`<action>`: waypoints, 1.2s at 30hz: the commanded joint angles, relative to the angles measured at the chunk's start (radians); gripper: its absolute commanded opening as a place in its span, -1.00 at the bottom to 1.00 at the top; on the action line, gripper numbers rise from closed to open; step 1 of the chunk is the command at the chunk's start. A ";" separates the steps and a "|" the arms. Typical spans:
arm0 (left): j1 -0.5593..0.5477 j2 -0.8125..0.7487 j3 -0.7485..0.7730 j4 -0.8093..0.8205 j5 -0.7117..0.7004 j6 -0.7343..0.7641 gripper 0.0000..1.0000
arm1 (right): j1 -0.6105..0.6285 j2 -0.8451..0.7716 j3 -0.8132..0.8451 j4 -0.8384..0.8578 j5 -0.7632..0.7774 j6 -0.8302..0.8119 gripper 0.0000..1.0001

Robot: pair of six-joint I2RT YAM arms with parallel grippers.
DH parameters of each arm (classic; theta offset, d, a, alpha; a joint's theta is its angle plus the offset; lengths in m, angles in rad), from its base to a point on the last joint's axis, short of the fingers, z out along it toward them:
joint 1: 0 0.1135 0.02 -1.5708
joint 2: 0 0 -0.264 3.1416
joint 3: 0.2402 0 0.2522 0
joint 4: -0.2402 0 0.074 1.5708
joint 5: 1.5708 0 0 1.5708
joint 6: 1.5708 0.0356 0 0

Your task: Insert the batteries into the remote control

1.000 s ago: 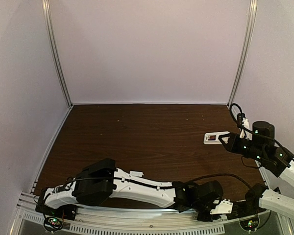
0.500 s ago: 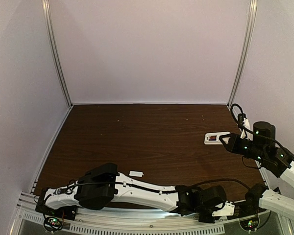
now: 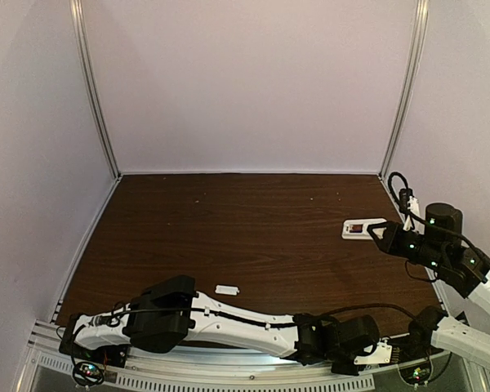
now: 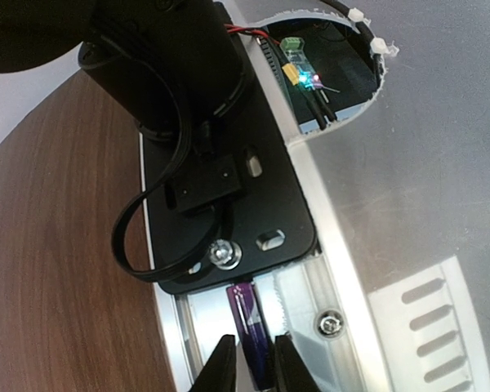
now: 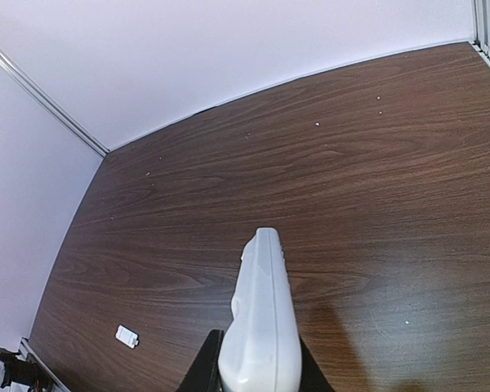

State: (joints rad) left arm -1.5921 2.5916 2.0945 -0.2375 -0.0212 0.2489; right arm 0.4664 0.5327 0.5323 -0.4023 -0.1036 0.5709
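At the near-right corner, off the wood itself, the left end effector (image 4: 253,346) reaches down to a metal rail (image 4: 198,322) that runs along the near edge. One purple battery (image 4: 247,314) lies lengthwise in the rail's groove, its far end just below the black base plate (image 4: 282,204) of the other arm. The fingers sit close on either side of the battery; I cannot tell whether they are pinching it or only flanking it. The second battery is in the remote's open compartment. A little farther in, near the middle of the near edge, a small white cover (image 3: 226,289) lies flat on the tabletop (image 3: 229,220). Farther again, by the right edge, the right end effector (image 5: 257,366) is clamped on one end of the white remote (image 5: 260,302), which sticks out toward the far-left corner; it is lifted clear of the wood. The main risk is probably at the rail. The groove walls leave the fingers little room, so a shallow or off-centre pinch could roll the battery, wedge it under the plate, or flick it off the table. The looped black cable (image 4: 139,237) close by could snag the wrist. Held by one end, the remote may twist when a battery is pressed in.
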 commanded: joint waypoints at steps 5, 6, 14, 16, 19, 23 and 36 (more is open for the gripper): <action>0.056 0.023 -0.009 -0.130 -0.112 -0.050 -0.65 | -0.007 -0.016 0.004 0.004 0.008 -0.007 -1.00; 0.056 0.028 -0.002 -0.139 -0.116 -0.053 -0.65 | -0.008 -0.015 0.005 0.005 0.008 -0.006 -1.00; 0.056 0.035 -0.019 -0.163 -0.081 -0.069 -0.70 | -0.009 -0.021 0.012 0.003 0.013 -0.008 -1.00; 0.056 0.046 0.007 -0.164 -0.080 -0.064 -0.70 | -0.009 -0.020 0.008 0.008 0.009 -0.005 -1.00; 0.056 0.061 0.033 -0.208 -0.082 -0.076 -0.67 | -0.009 -0.018 0.015 0.003 0.008 -0.008 -1.00; 0.056 0.012 -0.077 -0.192 -0.100 -0.109 -0.66 | -0.009 -0.026 0.036 -0.021 0.016 -0.019 -1.00; 0.060 0.000 -0.093 -0.170 -0.058 -0.087 -0.68 | -0.010 -0.016 0.036 -0.007 0.011 -0.015 -1.00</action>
State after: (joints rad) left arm -1.5799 2.5759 2.0861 -0.3138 -0.0345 0.1577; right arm 0.4637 0.5163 0.5377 -0.4225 -0.1028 0.5652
